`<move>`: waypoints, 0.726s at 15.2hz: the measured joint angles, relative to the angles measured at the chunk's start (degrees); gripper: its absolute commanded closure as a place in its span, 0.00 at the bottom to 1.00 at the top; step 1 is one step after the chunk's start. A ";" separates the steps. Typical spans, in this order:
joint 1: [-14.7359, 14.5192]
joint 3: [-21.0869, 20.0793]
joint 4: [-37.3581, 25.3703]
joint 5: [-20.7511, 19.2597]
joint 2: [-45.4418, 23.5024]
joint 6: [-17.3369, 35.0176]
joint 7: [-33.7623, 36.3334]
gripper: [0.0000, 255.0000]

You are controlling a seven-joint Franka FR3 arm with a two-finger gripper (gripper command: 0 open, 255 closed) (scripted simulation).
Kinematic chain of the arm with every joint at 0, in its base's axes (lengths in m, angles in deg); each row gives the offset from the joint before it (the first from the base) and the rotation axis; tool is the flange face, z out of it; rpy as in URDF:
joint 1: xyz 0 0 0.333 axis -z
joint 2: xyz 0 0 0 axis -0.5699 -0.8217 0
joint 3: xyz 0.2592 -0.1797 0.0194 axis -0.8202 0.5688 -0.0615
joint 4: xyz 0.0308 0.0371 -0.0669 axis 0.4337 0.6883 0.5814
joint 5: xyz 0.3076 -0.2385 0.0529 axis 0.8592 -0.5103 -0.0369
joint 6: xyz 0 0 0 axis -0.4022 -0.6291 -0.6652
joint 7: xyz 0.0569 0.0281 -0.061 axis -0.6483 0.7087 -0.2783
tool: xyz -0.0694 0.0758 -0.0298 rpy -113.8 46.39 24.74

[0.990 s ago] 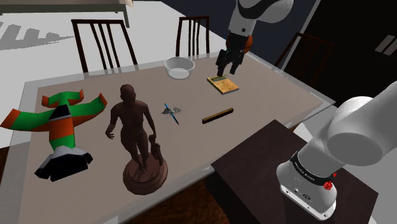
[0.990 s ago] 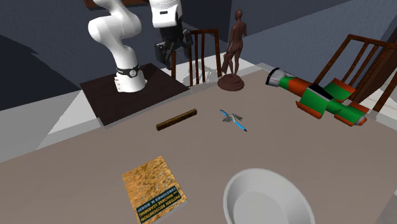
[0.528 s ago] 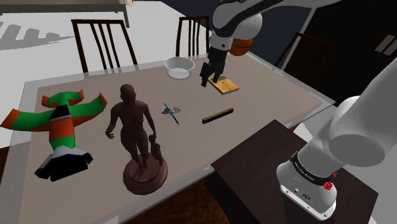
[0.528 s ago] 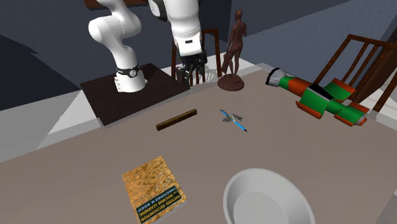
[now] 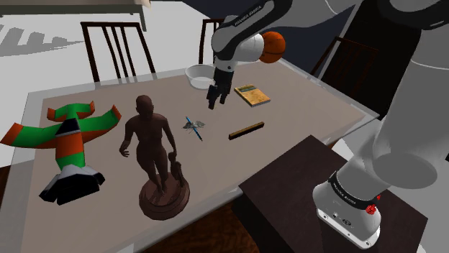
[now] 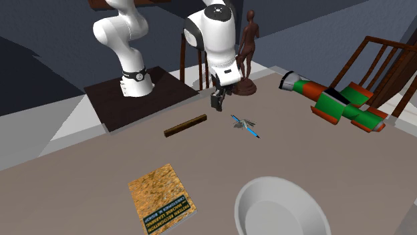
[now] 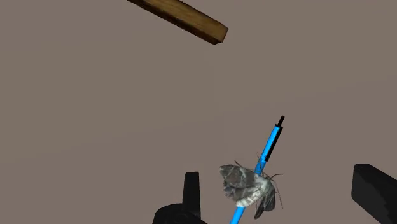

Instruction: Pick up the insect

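The insect is a small grey moth on a blue pen, lying flat on the brown table between the brown figurine and the wooden stick. From the second exterior view the insect lies just right of the gripper. My black gripper hangs above the table, up and to the right of the insect in the shoulder view. In the wrist view the insect lies below and between the two fingers, which stand wide apart and touch nothing. The gripper is open.
A brown human figurine stands at the table's near edge. A green and red toy plane lies at the shoulder view's left. A wooden stick, a book and a white bowl lie around. Chairs line the far side.
The arm has swung from over the book toward the shoulder view's left and lower, closing on the insect. The objects on the table have not moved.
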 measured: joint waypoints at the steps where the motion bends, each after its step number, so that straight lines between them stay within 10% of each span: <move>1: -0.05 -0.42 -1.40 0.43 -2.06 0.58 -0.98 0.00; 11: -1.08 -4.18 -16.97 1.60 -19.78 2.46 -6.46 0.00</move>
